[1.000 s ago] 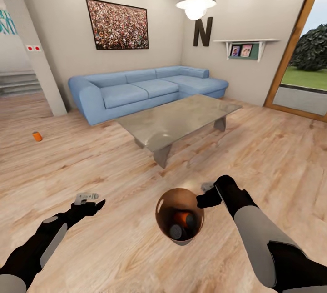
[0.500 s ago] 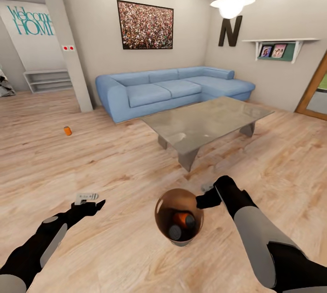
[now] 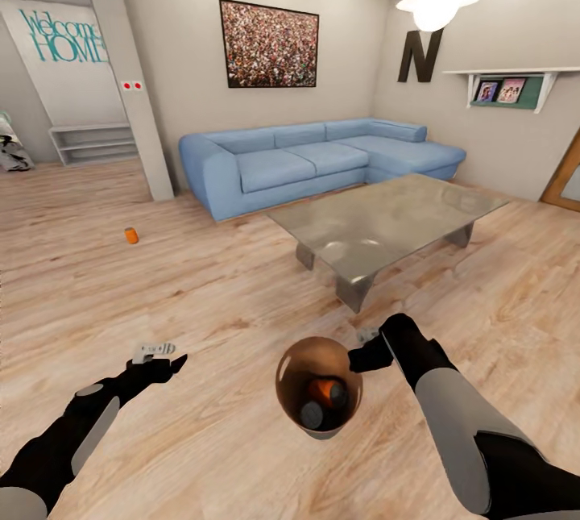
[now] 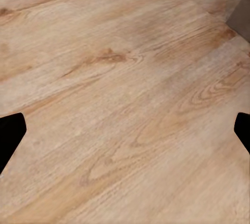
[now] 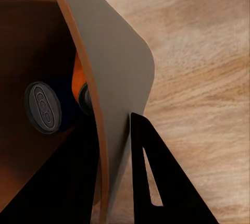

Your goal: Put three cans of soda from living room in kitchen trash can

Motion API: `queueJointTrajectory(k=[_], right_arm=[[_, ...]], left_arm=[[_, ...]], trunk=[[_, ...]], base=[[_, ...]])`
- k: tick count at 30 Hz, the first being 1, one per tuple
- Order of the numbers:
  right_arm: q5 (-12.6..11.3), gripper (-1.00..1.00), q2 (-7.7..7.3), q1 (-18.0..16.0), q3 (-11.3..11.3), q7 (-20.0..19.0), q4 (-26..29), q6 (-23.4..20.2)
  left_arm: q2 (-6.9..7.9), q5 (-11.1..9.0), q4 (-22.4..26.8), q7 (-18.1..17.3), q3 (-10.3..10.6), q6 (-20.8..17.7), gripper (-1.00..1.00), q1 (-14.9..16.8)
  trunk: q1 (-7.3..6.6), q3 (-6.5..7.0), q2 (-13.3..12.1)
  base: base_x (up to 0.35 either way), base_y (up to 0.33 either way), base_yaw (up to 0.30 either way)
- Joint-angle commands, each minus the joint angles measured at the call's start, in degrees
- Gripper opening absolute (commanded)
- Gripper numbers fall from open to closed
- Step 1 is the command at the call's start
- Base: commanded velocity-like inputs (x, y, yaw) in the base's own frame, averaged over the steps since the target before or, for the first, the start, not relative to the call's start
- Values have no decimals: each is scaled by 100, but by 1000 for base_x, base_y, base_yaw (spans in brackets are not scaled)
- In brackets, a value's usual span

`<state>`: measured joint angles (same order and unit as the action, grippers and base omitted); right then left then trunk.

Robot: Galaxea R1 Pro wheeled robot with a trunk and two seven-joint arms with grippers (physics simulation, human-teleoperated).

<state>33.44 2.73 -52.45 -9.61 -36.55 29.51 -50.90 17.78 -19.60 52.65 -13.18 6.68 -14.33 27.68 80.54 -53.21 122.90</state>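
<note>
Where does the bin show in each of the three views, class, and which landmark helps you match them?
Head view: the bin hangs low in the middle, its rim held by the right pincer, with cans inside.
Left wrist view: wood floor; the bin is not in this picture.
Right wrist view: the bin's grey wall and brown inside, a finger on each side of the rim.
Shared landmark: the floor.

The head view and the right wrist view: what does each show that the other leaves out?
Head view alone: the blue sofa, the coffee table, an orange soda can lying on the floor, and the open left pincer. Right wrist view alone: a close look at the trash can's grey wall, pinched between the pincer's fingers. Both: the wood floor and the trash can with two cans inside.
</note>
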Motion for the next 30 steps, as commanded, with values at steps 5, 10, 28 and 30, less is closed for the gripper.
queueJointTrajectory(k=[5,10,28,30], right_arm=[[-163,-100,7,-2,-9,-21,2,-52],[-163,-100,4,-2,-6,-19,8,-52],[-163,-100,9,-2,-5,-25,26,-52],[-163,-100,4,-2,-7,-42,28,-52]], left_arm=[[4,0,-1,0,0,1,100,0],[-1,0,-1,0,0,1,100,0],[-3,8,-7,0,0,92,100,0],[-3,9,-9,0,0,98,100,0]], trunk=[[0,1,0],[0,1,0],[0,1,0],[0,1,0]], base=[[170,305,0],[171,304,77],[216,271,231],[261,232,244]])
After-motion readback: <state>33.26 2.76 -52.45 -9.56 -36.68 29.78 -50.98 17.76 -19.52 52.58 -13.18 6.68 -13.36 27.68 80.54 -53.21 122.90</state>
